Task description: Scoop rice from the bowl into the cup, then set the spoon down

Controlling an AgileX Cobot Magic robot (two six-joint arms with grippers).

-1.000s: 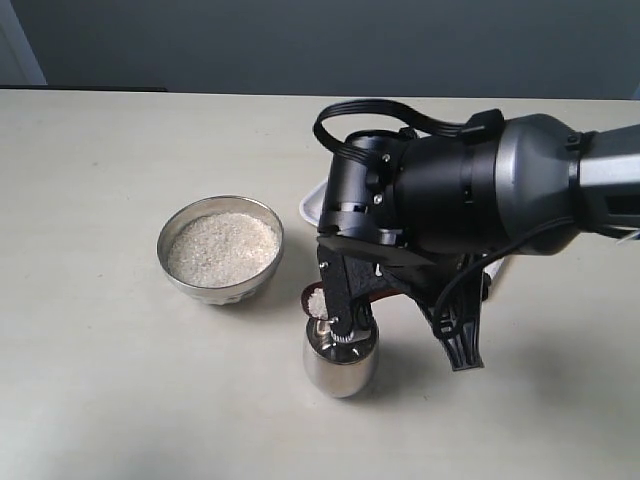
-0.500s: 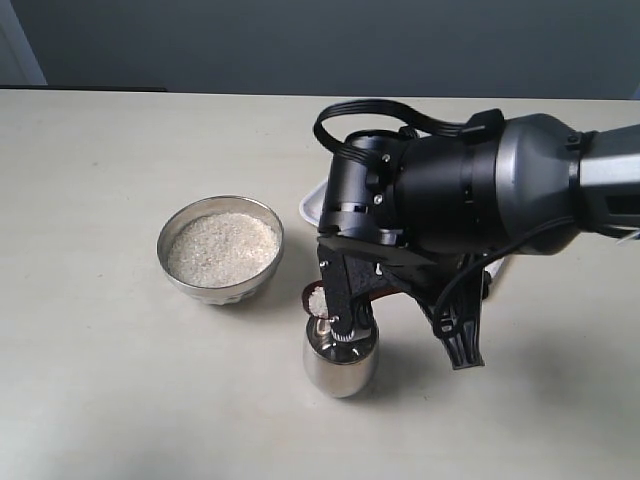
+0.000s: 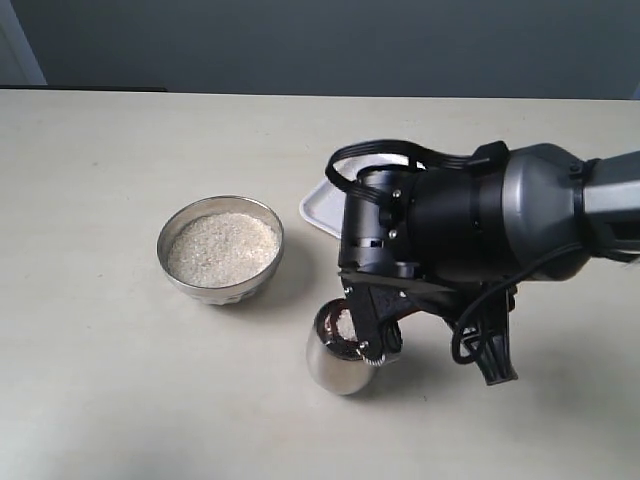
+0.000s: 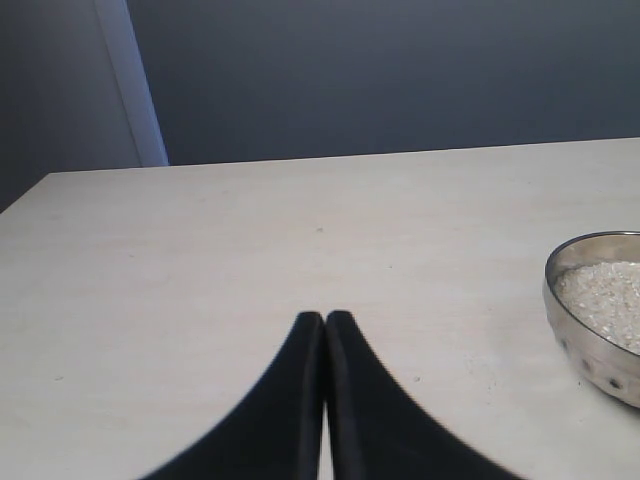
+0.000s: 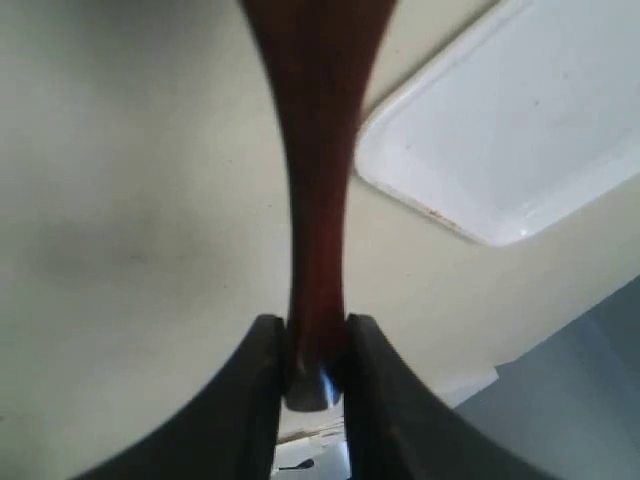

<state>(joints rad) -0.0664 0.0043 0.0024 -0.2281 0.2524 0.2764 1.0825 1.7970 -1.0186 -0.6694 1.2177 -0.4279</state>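
Right claw [image 5: 315, 372]: clenched on the slim handle of the spoon [image 5: 314, 150]; in the right wrist view both fingers press the dark reddish-brown wood from either side, close to its end.
Spoon: held over the counter [image 3: 100, 380]; in the exterior view its scoop end reaches into the mouth of the cup [image 3: 336, 368], though the black arm hides most of it.
Cup: it stands on the counter in front of the bowl [image 3: 172, 272], near it but apart. It seems to lean, with its mouth turned toward the right arm. A pale patch shows at the mouth beside the dark scoop; how much lies inside cannot be told.
Bowl: it rests on the counter left of the right arm, round and shiny.
Rice [image 3: 222, 248]: an off-white mass that fills the bowl nearly to its rim.
Left claw [image 4: 325, 335]: clenched on nothing, fingers pressed together, hovering above bare counter with the bowl off to one side.
Tray [image 3: 322, 206]: white, flat on the counter behind the right arm, largely covered by it.
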